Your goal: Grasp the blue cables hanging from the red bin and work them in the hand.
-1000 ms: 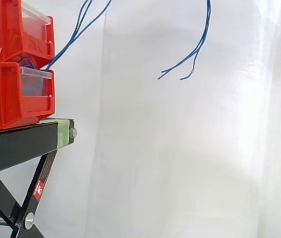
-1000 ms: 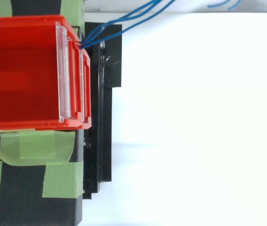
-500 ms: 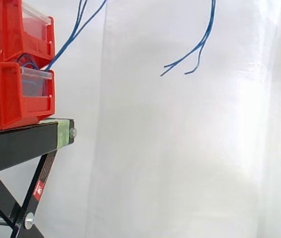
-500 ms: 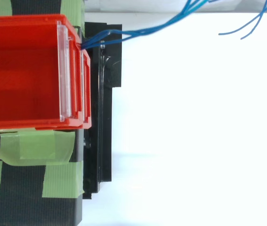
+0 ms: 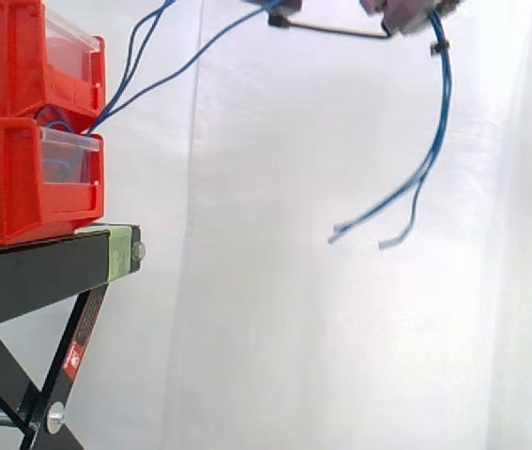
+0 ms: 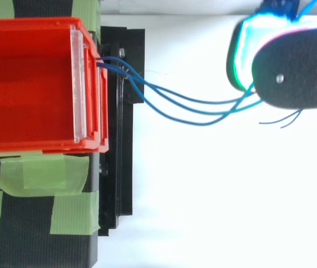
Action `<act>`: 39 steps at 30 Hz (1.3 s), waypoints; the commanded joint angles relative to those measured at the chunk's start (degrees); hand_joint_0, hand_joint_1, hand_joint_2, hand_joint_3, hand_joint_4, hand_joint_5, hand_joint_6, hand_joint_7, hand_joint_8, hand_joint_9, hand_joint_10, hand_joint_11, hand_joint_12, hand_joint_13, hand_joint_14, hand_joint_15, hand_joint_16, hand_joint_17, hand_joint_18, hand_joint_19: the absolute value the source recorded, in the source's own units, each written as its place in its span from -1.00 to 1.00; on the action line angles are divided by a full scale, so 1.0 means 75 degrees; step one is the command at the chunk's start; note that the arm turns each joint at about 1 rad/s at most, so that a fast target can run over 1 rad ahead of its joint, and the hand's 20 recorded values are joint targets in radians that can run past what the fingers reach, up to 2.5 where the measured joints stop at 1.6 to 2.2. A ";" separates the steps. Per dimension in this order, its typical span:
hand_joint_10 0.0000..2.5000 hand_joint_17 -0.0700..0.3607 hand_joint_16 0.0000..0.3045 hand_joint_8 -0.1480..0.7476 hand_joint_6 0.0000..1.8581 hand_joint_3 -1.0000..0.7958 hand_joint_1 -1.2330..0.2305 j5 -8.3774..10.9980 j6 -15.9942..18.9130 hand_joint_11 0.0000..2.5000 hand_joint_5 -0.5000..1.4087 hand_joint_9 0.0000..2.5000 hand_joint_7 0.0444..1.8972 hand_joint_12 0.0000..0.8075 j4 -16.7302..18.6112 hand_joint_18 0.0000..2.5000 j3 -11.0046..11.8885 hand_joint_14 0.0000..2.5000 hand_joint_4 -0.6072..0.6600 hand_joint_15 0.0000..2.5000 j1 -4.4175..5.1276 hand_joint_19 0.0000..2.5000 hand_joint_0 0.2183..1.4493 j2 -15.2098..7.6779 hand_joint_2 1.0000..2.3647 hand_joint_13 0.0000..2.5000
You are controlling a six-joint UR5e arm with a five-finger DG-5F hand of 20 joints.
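Several thin blue cables (image 5: 153, 80) come out of the lower red bin (image 5: 12, 183) and rise to the right, up to my hand (image 5: 406, 14) at the top edge of the side view. Past the hand they hang down (image 5: 432, 150), their loose ends dangling free in front of the curtain. From above, the cables (image 6: 175, 103) sag in an arc from the bin's front (image 6: 88, 84) to the hand (image 6: 298, 70) at the upper right. Its pads glow green and cyan. The hand is shut on the cables.
A second red bin (image 5: 12, 56) is stacked on the lower one. Both stand on a black stand (image 5: 40, 267) with green tape (image 6: 41, 173) on it. A white curtain (image 5: 341, 328) hangs behind, with open space right of the stand.
The hand has come down into both views with the cables. The loose ends now hang lower and further right. In the top view the cables have swung down the view and sag.
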 commanded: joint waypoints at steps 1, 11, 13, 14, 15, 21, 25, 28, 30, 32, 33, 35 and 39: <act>1.00 -0.16 -0.67 0.14 -0.99 -0.18 -0.26 0.0177 0.0771 0.76 0.18 -0.33 0.52 0.11 0.0506 0.18 -0.0512 1.00 0.36 0.20 0.0155 -0.03 0.09 -0.0002 -0.97 -0.18; 1.00 -0.17 -0.68 0.15 -0.99 -0.20 -0.26 0.0130 0.0595 0.77 0.18 -0.33 0.52 0.11 0.2124 0.18 -0.1168 1.00 0.38 0.21 0.0260 -0.01 0.10 -0.0002 -0.97 -0.19; 1.00 -0.16 -0.68 0.15 -0.99 -0.20 -0.26 0.0118 0.0560 0.76 0.18 -0.33 0.52 0.10 0.2135 0.18 -0.1168 1.00 0.37 0.20 0.0260 -0.02 0.10 -0.0002 -0.97 -0.19; 1.00 -0.16 -0.68 0.15 -0.99 -0.20 -0.26 0.0118 0.0466 0.78 0.18 -0.33 0.52 0.10 0.2112 0.18 -0.1168 1.00 0.37 0.21 0.0260 -0.02 0.10 -0.0002 -0.97 -0.19; 1.00 -0.17 -0.68 0.15 -0.99 -0.20 -0.26 0.0118 0.0408 0.76 0.18 -0.33 0.52 0.12 0.2112 0.18 -0.1168 1.00 0.37 0.20 0.0260 -0.01 0.10 -0.0002 -0.97 -0.19; 1.00 -0.18 -0.69 0.14 -0.99 -0.23 -0.25 0.0118 0.0220 0.77 0.17 -0.34 0.52 0.10 0.2112 0.17 -0.1168 1.00 0.36 0.19 0.0260 0.01 0.10 -0.0002 -0.97 -0.20; 1.00 -0.18 -0.69 0.14 -0.99 -0.23 -0.25 0.0118 0.0150 0.79 0.17 -0.35 0.52 0.11 0.2112 0.17 -0.1168 1.00 0.35 0.21 0.0260 0.02 0.10 -0.0002 -0.97 -0.20; 1.00 -0.18 -0.69 0.14 -0.99 -0.23 -0.25 0.0118 0.0138 0.78 0.17 -0.35 0.52 0.10 0.2112 0.16 -0.1168 1.00 0.35 0.20 0.0260 0.02 0.10 -0.0002 -0.97 -0.21; 1.00 -0.19 -0.70 0.15 -0.99 -0.23 -0.25 0.0118 0.0126 0.78 0.17 -0.35 0.52 0.09 0.2112 0.16 -0.1168 1.00 0.35 0.22 0.0260 0.03 0.10 -0.0002 -0.97 -0.21; 1.00 -0.18 -0.69 0.14 -0.99 -0.24 -0.25 0.0118 0.0126 0.78 0.17 -0.35 0.53 0.09 0.2112 0.16 -0.1168 1.00 0.35 0.19 0.0260 0.03 0.10 -0.0002 -0.97 -0.21; 1.00 -0.19 -0.69 0.15 -0.99 -0.24 -0.25 0.0118 0.0126 0.78 0.16 -0.35 0.53 0.10 0.2112 0.16 -0.1168 1.00 0.35 0.21 0.0260 0.03 0.10 -0.0002 -0.97 -0.21; 1.00 -0.19 -0.69 0.15 -0.99 -0.25 -0.25 0.0118 0.0126 0.79 0.16 -0.35 0.53 0.10 0.2112 0.16 -0.1168 1.00 0.35 0.20 0.0260 0.04 0.11 -0.0002 -0.97 -0.21; 1.00 -0.19 -0.70 0.14 -0.99 -0.24 -0.25 0.0118 0.0126 0.78 0.16 -0.36 0.53 0.10 0.2112 0.15 -0.1168 1.00 0.36 0.21 0.0260 0.05 0.11 -0.0002 -0.97 -0.22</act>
